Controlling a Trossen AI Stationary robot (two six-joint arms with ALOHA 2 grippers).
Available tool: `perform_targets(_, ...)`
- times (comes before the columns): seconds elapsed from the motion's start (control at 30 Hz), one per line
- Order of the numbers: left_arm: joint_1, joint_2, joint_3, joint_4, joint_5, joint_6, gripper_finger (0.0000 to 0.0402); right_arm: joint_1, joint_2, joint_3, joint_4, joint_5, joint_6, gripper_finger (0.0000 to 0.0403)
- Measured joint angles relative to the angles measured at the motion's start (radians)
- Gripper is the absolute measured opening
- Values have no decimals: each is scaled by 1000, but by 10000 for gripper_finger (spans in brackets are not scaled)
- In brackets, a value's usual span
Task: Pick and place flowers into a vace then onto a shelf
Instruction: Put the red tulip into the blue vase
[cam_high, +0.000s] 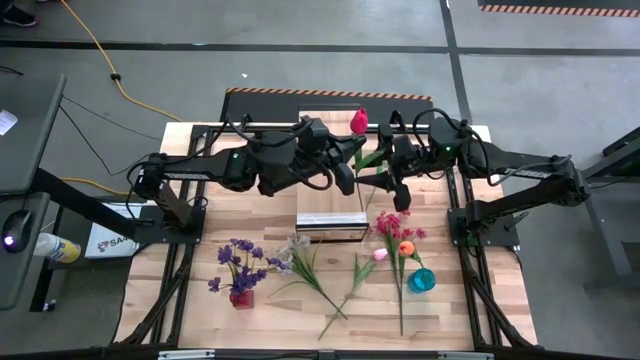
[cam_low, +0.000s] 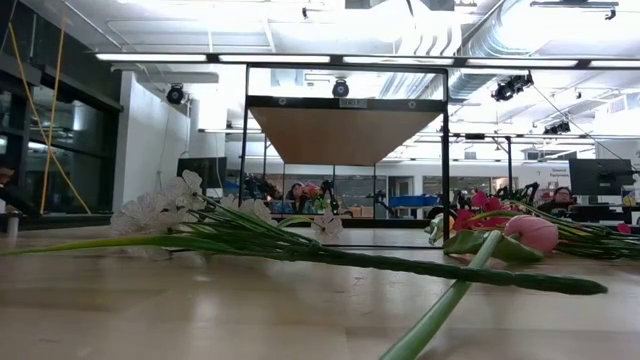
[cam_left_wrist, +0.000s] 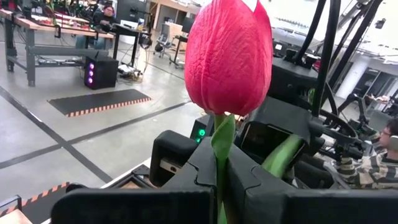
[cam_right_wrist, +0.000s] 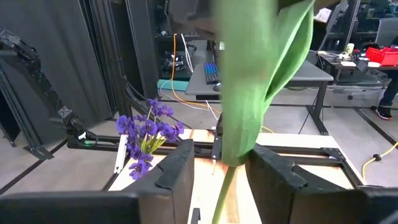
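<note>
A red tulip (cam_high: 358, 120) on a green stem is held in the air over the pale wooden shelf (cam_high: 330, 215), with my left gripper (cam_left_wrist: 221, 171) shut on its stem. My right gripper (cam_right_wrist: 221, 171) stands open lower down the same flower, its fingers on either side of the stem and broad green leaf (cam_right_wrist: 249, 93). In the high view the left gripper (cam_high: 345, 160) comes from the left and the right gripper (cam_high: 378, 178) from the right. A teal vase (cam_high: 421, 280) stands on the table at the near right. My left gripper pinches the tulip's stem just below the blossom (cam_left_wrist: 221, 140) between its two fingers, which lie across the stem. The flower is lifted clear of the table and shelf, its blossom beyond the fingers toward the far side. My right gripper has the leaf's lower end (cam_right_wrist: 239, 152) close against one finger (cam_right_wrist: 273, 171); whether it touches, I cannot tell.
Purple flowers (cam_high: 240, 262) stand in a small red vase (cam_high: 241, 297) at the near left. A white spray (cam_high: 300, 255), a pink tulip (cam_high: 380, 255) and a red spray (cam_high: 395, 225) lie on the slatted table in front of the shelf, and an orange tulip stands in the teal vase.
</note>
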Motion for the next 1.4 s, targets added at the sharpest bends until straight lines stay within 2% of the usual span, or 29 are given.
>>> perform_targets(0.27,0,0,0,0,0,0,35,0,0,0,0,51,-31,94)
perform_targets(0.57,0,0,0,1,0,0,35,-1,0,0,-1,50,-53,10)
perform_targets(1.07,0,0,0,5,3,17,45,0,-13,-2,-3,53,-48,4)
perform_targets(1.4,0,0,1,1,63,61,103,-1,-58,-2,5,125,-65,3)
